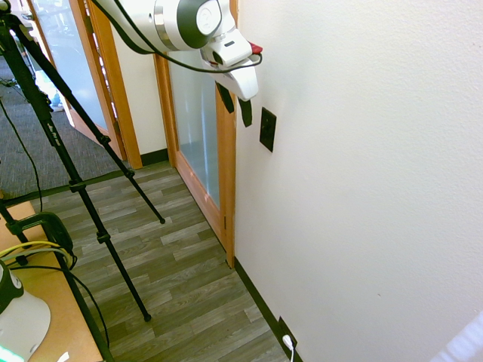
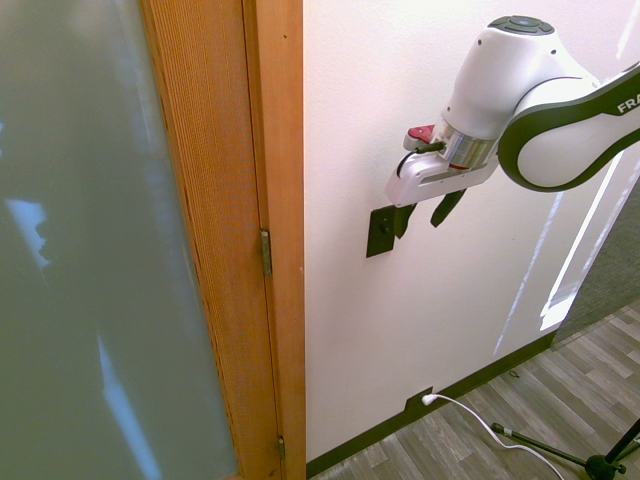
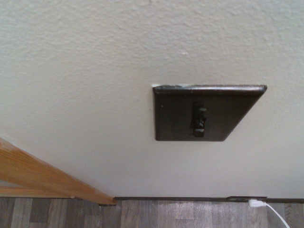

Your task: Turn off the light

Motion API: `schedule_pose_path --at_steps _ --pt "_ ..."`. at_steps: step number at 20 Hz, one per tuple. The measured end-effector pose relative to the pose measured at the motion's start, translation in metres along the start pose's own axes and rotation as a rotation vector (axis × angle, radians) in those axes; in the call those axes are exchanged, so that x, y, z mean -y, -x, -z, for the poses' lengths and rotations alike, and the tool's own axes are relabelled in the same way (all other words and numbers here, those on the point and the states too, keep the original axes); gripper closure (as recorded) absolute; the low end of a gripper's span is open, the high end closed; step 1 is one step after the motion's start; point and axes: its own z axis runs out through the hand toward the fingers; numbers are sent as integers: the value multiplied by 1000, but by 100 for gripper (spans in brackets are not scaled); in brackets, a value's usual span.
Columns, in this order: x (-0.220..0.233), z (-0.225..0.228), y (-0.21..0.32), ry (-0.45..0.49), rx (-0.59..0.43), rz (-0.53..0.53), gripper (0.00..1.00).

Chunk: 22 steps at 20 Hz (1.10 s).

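— So, where do we find the switch (image 1: 267, 129)?
— A flat black rectangular plate on the textured white wall (image 1: 362, 188), beside the wooden door frame (image 1: 226, 181). Our jaws (image 1: 235, 105) stand apart, just beside it.

Indoor hallway, white wall (image 1: 362, 188), wood-framed glass door (image 1: 198, 143), plank floor (image 1: 173, 279)

Count on the wall (image 1: 362, 188): one black switch plate (image 1: 267, 129) with one toggle (image 3: 198, 120). At its bottom edge, one black outlet plate (image 1: 285, 332) carrying one white plug (image 1: 288, 342). One wooden door frame (image 2: 275, 200), one gripper (image 1: 235, 105).
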Motion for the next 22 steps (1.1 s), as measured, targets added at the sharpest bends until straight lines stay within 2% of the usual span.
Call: schedule_pose_path --at_steps 5,11,12,22 --pt "10 -3 -3 -26 -57 -17 0" --pt "24 -30 -8 -79 -134 -42 0" --pt "26 -33 -10 -91 -140 -41 100" --pt "30 -44 -14 -121 -146 -32 100"
